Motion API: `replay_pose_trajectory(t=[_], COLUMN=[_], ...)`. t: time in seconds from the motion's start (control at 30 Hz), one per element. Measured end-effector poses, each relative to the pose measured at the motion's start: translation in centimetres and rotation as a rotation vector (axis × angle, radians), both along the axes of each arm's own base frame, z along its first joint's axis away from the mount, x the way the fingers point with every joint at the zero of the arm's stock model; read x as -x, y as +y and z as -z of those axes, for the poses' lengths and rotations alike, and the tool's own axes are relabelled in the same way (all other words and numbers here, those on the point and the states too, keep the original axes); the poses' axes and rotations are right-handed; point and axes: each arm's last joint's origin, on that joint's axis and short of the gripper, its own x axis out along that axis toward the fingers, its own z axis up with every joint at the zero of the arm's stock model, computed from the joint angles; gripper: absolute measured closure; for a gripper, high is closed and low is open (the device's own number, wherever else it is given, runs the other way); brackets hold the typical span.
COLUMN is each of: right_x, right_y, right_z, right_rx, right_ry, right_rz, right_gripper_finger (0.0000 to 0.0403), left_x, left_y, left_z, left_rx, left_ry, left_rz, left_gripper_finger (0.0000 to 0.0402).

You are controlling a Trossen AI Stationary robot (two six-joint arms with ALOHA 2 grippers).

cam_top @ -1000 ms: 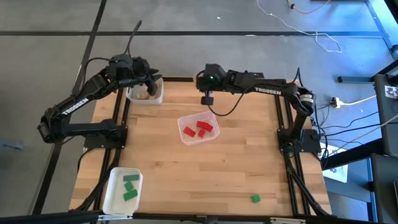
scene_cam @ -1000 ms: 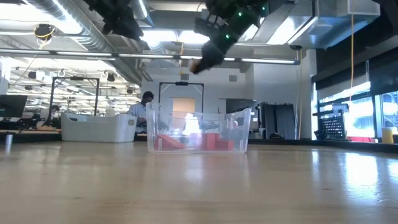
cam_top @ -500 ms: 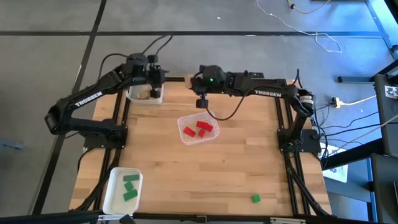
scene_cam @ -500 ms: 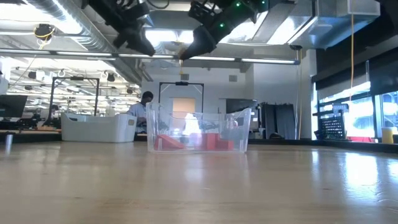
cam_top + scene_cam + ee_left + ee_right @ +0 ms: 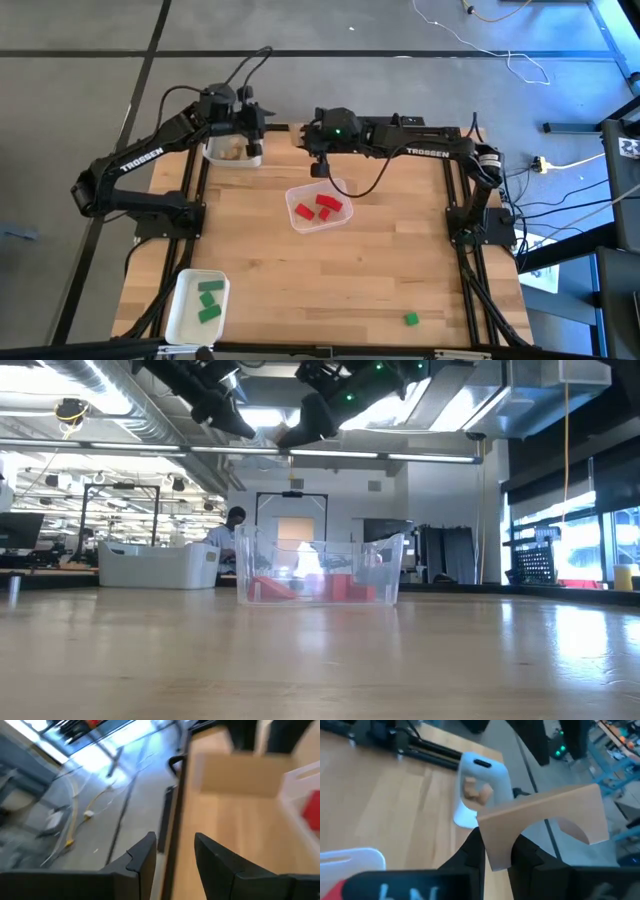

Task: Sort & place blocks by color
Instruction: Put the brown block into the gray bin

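Between the right gripper's (image 5: 495, 851) jaws sits a smooth, arch-cut tan block (image 5: 542, 822); left jaws apart.

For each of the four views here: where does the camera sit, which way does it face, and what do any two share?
High: overhead, straight down; both arms, table.
Low: table height, level across; clear tray, arms overhead.
Left wrist: past open left hand; table edge, floor.
Right wrist: past right hand holding tan block; white tray beyond.
Shared: the high view also shows the white tray and clear tray.
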Motion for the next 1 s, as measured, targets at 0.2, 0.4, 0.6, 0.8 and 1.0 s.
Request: replay_pose_trajectory(t=[0.2,0.4,0.6,0.8,1.0], right_x=[-0.2,-0.1,0.0,0.4,0.4], right_y=[-0.1,-0.2,-0.7,-1.8,-1.9], right_z=[0.3,0.4,0.4,0.4,0.5], right_rx=[-0.006,-0.016,-0.076,-0.150,-0.155], right_ry=[-0.006,0.006,-0.008,-0.025,-0.025], right_rz=[-0.015,-0.068,-0.060,-0.057,-0.061], right_gripper_finger=[0.0354,0.0354,0.0354,0.0354,0.0354], left_x=[-0.1,-0.6,-1.7,-2.6,-2.8], left_y=[-0.3,-1.0,-2.4,-4.1,-4.6], left_z=[0.0,0.0,0.0,0.0,0.0], left_rx=[-0.090,-0.367,-0.652,-0.845,-0.867], left_ry=[0.050,0.196,0.382,0.532,0.554], left_rz=[0.148,0.311,0.386,0.425,0.421], left_gripper_finger=[0.0276,0.0276,0.0276,0.0276,0.0276])
